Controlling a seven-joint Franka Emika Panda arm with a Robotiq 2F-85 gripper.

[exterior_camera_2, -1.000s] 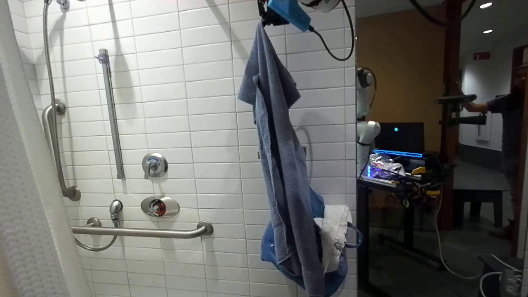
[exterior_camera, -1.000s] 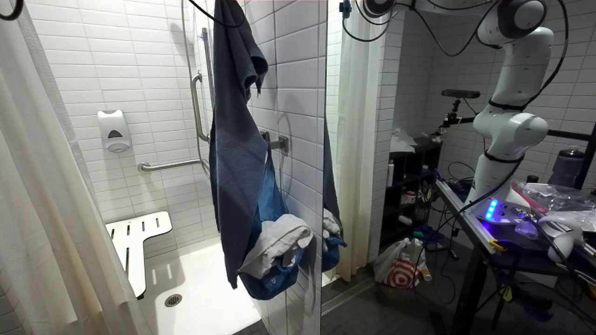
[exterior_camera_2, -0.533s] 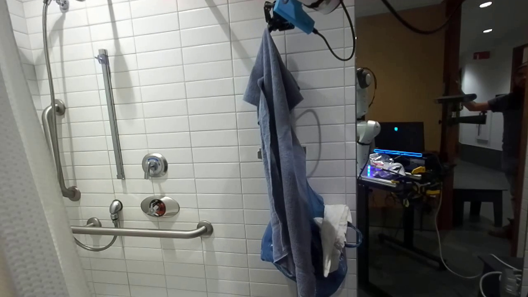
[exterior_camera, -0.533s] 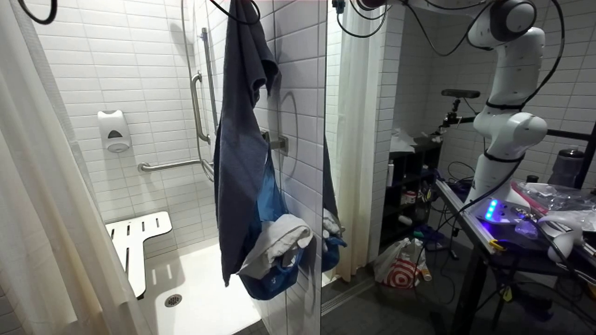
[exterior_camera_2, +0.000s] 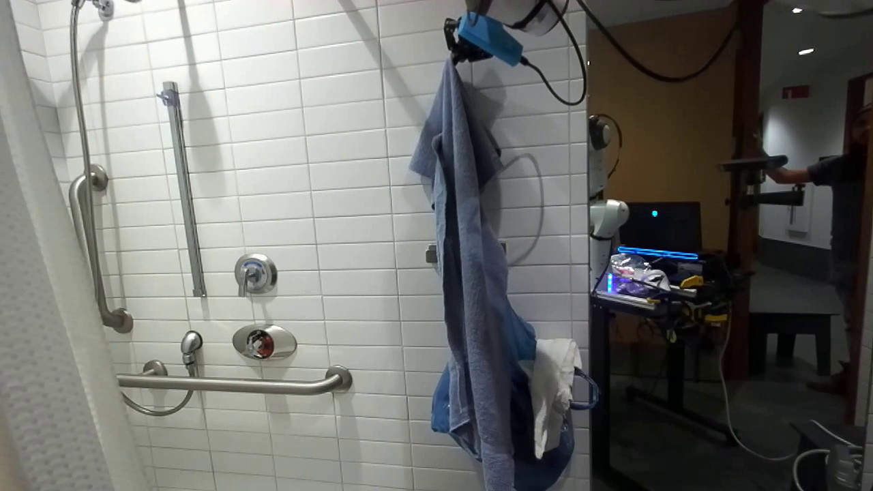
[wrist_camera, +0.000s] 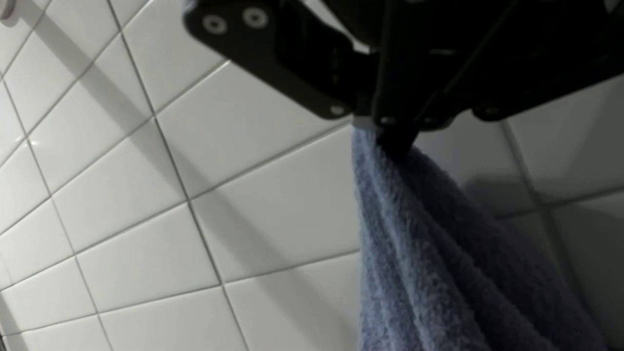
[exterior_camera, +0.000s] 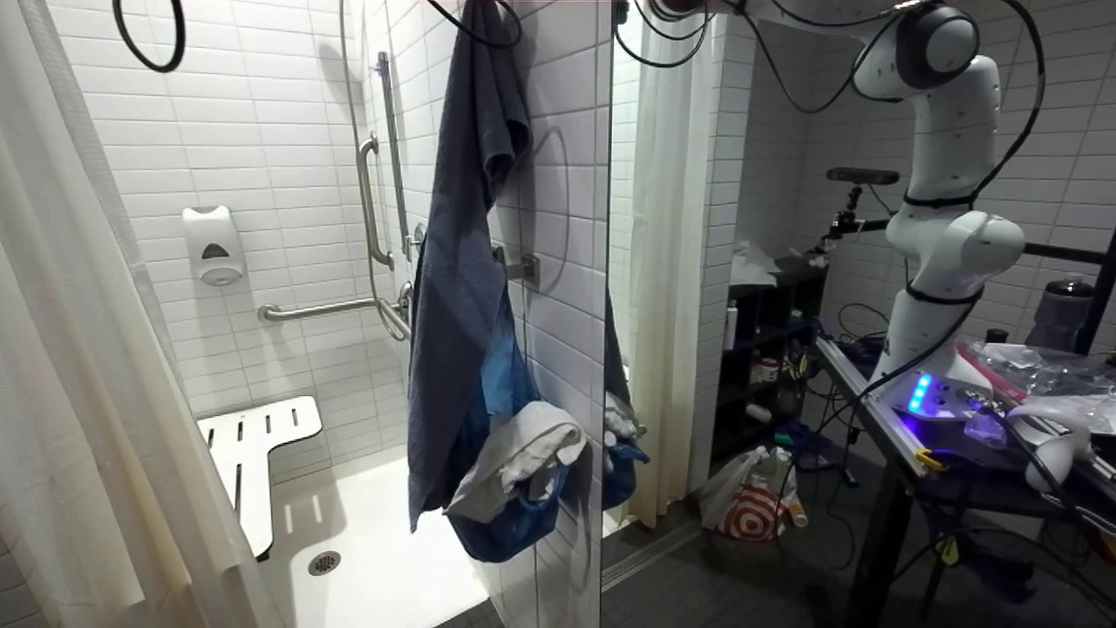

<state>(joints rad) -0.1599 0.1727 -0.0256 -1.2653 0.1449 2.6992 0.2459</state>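
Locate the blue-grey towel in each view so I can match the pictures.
In an exterior view: the towel hangs just left of centre, from the top edge.
In an exterior view: the towel hangs just right of centre, reaching the bottom edge.
In the wrist view: the towel hangs right of centre, pinched in the claw.
Shared landmark: the tiled wall behind it.

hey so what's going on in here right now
A robot arm is holding up a blue-gray towel, its gripper shut on the bunched top end. The towel hangs in front of the tiled wall and a metal fitting, partly covering a blue bag with white cloth sticking out.
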